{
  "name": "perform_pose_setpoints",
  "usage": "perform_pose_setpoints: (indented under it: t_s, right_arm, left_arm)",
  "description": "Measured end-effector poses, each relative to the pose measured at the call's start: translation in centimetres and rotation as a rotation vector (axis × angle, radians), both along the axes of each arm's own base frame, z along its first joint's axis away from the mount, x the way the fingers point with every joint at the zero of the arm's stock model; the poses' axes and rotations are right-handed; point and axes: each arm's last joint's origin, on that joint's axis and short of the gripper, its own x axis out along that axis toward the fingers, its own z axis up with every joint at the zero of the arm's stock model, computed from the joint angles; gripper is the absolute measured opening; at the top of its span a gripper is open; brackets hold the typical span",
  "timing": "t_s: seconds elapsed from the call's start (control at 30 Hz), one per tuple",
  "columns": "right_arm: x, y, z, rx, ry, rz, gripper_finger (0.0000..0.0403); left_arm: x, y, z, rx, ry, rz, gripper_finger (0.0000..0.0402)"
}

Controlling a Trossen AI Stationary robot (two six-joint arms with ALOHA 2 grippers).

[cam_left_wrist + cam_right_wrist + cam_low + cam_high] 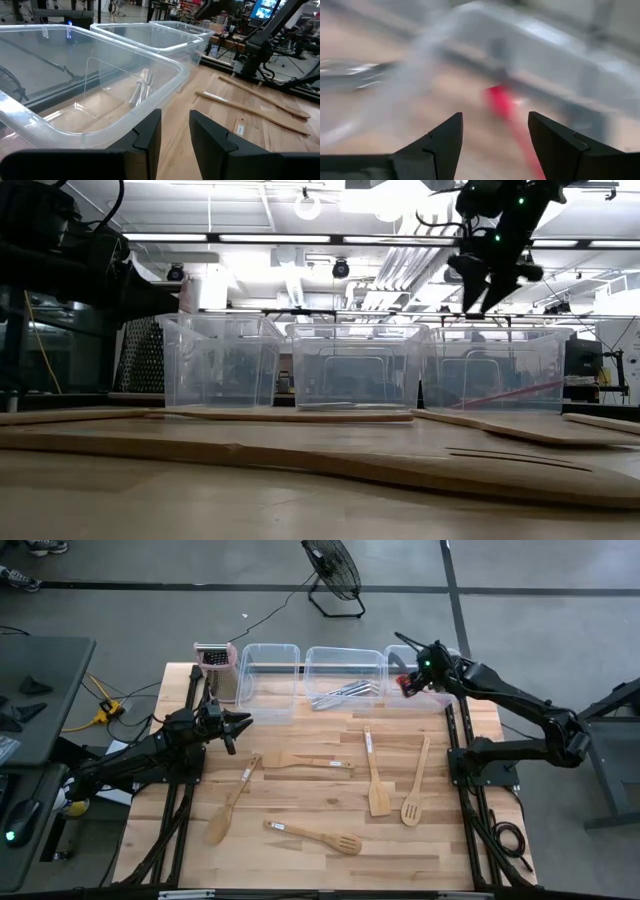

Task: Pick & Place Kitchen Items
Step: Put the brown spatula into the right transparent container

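Right end effector (pixel 407 683) hangs open and empty over the far-right tub (pixel 440 700); its wrist view shows the red spatula (pixel 501 102) lying inside. Left end effector (pixel 243 723) waits, fingers slightly parted, holding nothing. Wooden utensils (pixel 378 790) lie on the table (pixel 300 870).

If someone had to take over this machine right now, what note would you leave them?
Right tool: open, empty, above the right clear plastic tub, where the red spatula lies.
Left tool: slightly apart, empty, near the left clear tub.
Done: silvery metal cutlery in the middle tub.
Left: five light wooden utensils on the wooden table, such as the slotted wooden spatula.
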Motion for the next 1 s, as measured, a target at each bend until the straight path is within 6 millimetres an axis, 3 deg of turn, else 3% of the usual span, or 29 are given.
perform_pose_setpoints:
  t_s: [0.17, 0.33, 0.57, 0.8, 1.0]
  right_arm:
    - [1.7, 2.0, -0.1, 0.175, -0.145, 0.208, 0.0217]
    - [2.5, 3.9, -0.5, 0.199, -0.085, 0.292, 0.0217]
    - [3.5, 6.7, -2.9, 0.271, -0.062, 0.397, 0.0217]
    - [4.4, 9.0, -5.6, 0.324, -0.107, 0.402, 0.0209]
    - [5.3, 9.5, -7.0, 0.447, -0.154, 0.222, 0.0208]
  left_arm:
    - [0.0, 0.0, 0.0, 0.0, 0.001, 0.0, 0.0101]
    - [0.0, 0.0, 0.0, 0.0, 0.0, 0.0, 0.0101]
    - [0.0, 0.0, 0.0, 0.0, 0.001, 0.0, 0.0101]
    - [0.0, 0.0, 0.0, 0.0, 0.0, 0.0, 0.0101]
    - [0.0, 0.0, 0.0, 0.0, 0.001, 0.0, 0.0101]
